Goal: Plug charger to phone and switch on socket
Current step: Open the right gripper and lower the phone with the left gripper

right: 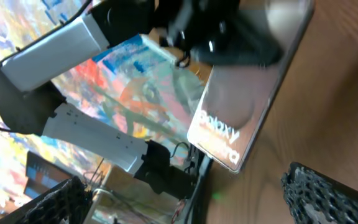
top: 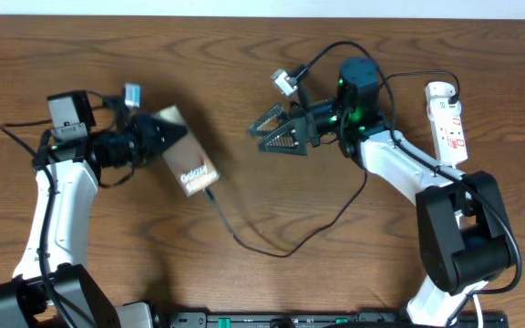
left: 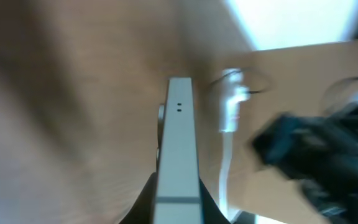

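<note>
My left gripper [top: 165,141] is shut on the phone [top: 190,162], a light tan slab with white Galaxy lettering held tilted above the table. In the left wrist view the phone [left: 179,143] shows edge-on, pinched between the dark fingers [left: 143,200]. The charger [top: 285,252] is a thin black cable. One end meets the phone's lower edge, and from there it loops across the wood toward the right arm. My right gripper [top: 276,130] is open and empty, just right of the phone. The right wrist view shows the phone [right: 229,127] ahead of the right gripper [right: 191,202]. The white socket [top: 447,123] lies far right.
The right arm's base [top: 463,228] stands at the lower right and the left arm's base [top: 39,292] at the lower left. A dark rail [top: 317,319] runs along the table's front edge. A blurred white strip with a cord [left: 230,112] shows beyond the phone.
</note>
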`<state>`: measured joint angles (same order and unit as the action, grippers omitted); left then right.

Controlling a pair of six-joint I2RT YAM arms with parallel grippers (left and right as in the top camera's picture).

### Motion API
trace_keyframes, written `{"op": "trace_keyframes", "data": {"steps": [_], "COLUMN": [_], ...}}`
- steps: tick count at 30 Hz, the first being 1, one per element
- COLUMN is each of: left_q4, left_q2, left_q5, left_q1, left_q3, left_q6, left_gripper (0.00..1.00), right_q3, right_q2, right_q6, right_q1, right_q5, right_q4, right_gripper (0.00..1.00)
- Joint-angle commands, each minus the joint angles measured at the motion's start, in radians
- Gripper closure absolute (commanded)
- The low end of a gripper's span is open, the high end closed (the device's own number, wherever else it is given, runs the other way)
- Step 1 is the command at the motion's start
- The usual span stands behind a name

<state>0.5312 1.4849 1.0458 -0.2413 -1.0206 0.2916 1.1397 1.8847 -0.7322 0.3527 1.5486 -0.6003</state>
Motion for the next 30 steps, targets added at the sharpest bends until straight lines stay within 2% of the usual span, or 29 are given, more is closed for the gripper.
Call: {"op": "trace_keyframes", "data": {"steps": [1,6,16,30], "left_q4": [0.089,0.175,0.053,0.039], "left_q2": [0.0,0.0,0.03,0.031], "left_q5": [-0.205,-0.381,-0.384,-0.438], "left_q1": [-0.002,-0.002,-0.002,-0.002], "left_q3": [-0.008,0.031,0.249,0.285], "left_q6": [-0.162,-0.167,-0.148,-0.095], "left_gripper": [0.92,0.93,0.93,0.93], "right_q3": [0.018,0.018,0.018,0.018], "right_q2": [-0.008,-0.008,-0.008,-0.008], "right_q6": [-0.016,-0.015,-0.015,-0.011], "right_q1": [-0.019,-0.031,-0.031,-0.031], "right_q5": [0.003,0.002,0.011,0.011], "right_q4": [-0.002,-0.002,-0.002,-0.002], "right_gripper": [0.01,0.01,0.01,0.01]}}
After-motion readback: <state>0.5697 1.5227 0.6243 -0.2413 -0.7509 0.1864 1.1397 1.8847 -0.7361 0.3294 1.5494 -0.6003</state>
